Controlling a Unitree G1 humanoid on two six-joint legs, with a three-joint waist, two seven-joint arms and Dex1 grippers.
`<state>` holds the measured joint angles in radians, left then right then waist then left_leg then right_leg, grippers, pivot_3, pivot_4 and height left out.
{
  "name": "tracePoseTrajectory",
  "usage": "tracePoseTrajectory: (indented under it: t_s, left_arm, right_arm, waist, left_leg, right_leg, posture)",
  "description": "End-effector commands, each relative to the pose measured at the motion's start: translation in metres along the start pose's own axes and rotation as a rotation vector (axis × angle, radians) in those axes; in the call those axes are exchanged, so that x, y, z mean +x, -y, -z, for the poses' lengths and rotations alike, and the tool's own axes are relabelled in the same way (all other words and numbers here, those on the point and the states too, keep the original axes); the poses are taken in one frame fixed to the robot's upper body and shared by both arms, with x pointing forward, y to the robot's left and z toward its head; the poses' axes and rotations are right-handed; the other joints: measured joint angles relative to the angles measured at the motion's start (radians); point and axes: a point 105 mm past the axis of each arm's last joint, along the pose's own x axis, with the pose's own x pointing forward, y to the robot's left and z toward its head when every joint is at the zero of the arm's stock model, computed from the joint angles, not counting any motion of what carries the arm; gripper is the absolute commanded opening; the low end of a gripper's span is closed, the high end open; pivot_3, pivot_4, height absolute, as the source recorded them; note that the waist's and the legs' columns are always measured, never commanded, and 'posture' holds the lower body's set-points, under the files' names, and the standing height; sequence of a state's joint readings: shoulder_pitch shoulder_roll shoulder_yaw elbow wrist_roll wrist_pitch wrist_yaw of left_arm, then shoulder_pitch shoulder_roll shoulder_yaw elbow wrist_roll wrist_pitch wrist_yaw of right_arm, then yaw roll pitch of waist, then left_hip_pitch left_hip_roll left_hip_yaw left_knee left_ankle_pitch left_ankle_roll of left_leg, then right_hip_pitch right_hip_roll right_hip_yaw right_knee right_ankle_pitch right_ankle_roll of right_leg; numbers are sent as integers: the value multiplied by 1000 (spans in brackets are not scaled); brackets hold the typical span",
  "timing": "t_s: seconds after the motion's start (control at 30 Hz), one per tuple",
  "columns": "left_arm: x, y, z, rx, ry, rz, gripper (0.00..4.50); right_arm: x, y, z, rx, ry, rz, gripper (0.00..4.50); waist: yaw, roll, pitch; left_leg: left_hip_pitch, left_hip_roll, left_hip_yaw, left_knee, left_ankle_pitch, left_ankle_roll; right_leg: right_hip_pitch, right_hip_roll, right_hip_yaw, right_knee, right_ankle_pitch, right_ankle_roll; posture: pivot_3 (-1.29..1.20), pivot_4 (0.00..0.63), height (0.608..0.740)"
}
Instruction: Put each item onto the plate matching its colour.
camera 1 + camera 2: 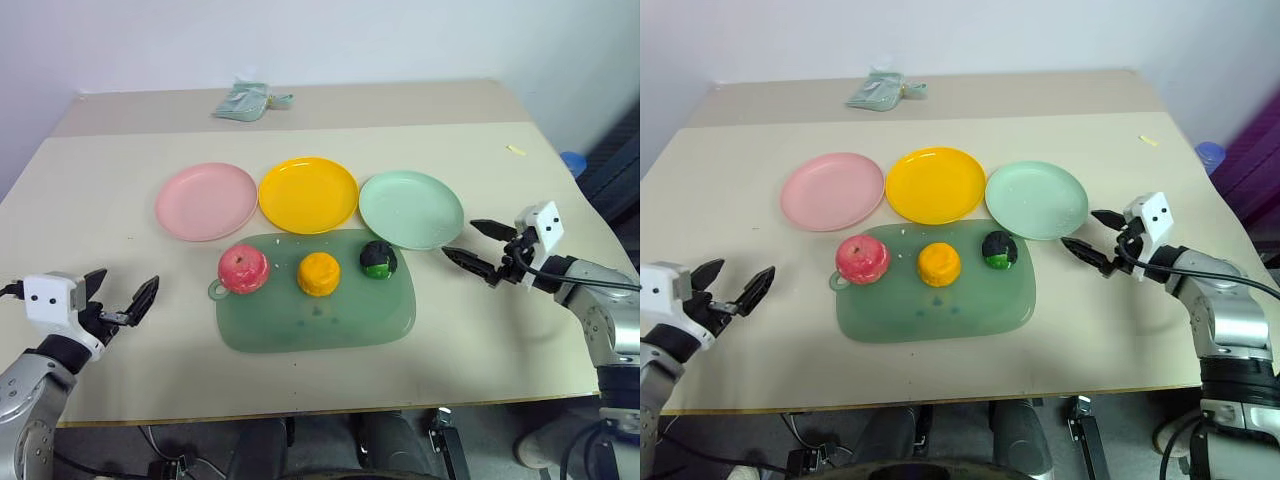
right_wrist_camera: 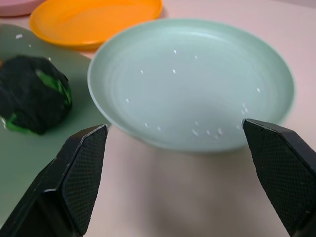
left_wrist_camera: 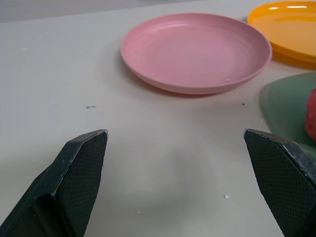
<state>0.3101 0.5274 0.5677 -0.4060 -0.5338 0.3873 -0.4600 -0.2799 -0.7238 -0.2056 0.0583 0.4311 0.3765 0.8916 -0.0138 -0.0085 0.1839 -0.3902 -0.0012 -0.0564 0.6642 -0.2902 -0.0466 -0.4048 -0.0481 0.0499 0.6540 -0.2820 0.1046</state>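
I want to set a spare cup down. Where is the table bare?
Bare: the tabletop left of the translucent green mat, and the strip between the three round plastic plates and the crumpled cloth. Crowded: the mat's far edge, where three toy fruits sit.

Your left hand gapes empty over worktop; pink plate beyond, orange plate beside it.
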Motion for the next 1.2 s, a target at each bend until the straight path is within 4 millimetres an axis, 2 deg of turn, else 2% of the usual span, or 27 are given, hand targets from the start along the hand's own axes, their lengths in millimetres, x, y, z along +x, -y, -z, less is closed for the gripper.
tracePoseTrajectory:
  t_s: [0.03,0.33,0.5,0.63,0.77,0.9,1.0,1.1,1.2]
  left_arm:
    - [-4,-2,-11,21,38,-16,4500]
    - [-1,-2,-14,18,44,-9,4500]
    - [1,-5,-18,-26,79,-23,4500]
    - [10,-5,-26,-44,109,-10,4500]
    - [22,0,-45,-94,166,51,4500]
    - [37,18,-60,-82,175,171,4500]
    - [49,50,-65,-51,148,357,4500]
    - [51,81,-64,1,106,538,4500]
    - [52,101,-55,61,49,653,4500]
  right_arm:
    - [6,-6,-24,-36,53,-8,4449]
    - [10,-13,-37,-35,72,13,4449]
    - [11,-9,-42,-45,98,63,4449]
    - [5,-7,-45,-38,115,80,4449]
    - [-1,-13,-42,-18,119,67,4449]
    - [-7,-24,-49,-12,145,31,4449]
    - [-13,-46,-50,8,141,-76,4449]
    - [-14,-65,-45,22,120,-153,4449]
    - [-14,-72,-39,39,114,-170,4449]
  waist:
    - [1,0,0]
    - [0,0,0]
    - [1,0,0]
    - [2,0,0]
    - [3,0,0]
    - [0,0,0]
    - [0,0,0]
    - [2,0,0]
    - [-2,0,0]
  left_leg:
    - [0,0,0,0,0,0]
    - [0,-1,0,0,0,0]
    - [0,-1,0,0,0,0]
    - [0,-1,0,0,0,0]
    - [0,-1,0,0,0,0]
    - [0,-1,0,0,0,0]
    - [0,-1,-1,0,0,0]
    - [-1,-1,-1,0,0,0]
    - [0,-1,-1,0,0,0]
  right_leg:
    - [0,0,0,0,0,0]
    - [0,0,0,0,0,0]
    - [0,0,0,0,0,0]
    - [0,0,0,0,0,0]
    - [0,0,0,0,0,0]
    - [0,0,0,0,0,0]
    - [0,1,0,0,0,0]
    - [0,0,-1,0,0,0]
    - [0,1,0,0,0,0]
  posture:
    - [0,150,740]
    - [0,150,740]
    - [0,150,740]
    - [0,150,740]
    - [0,150,740]
    - [0,150,740]
    - [0,150,740]
    - [0,150,740]
    - [0,150,740]
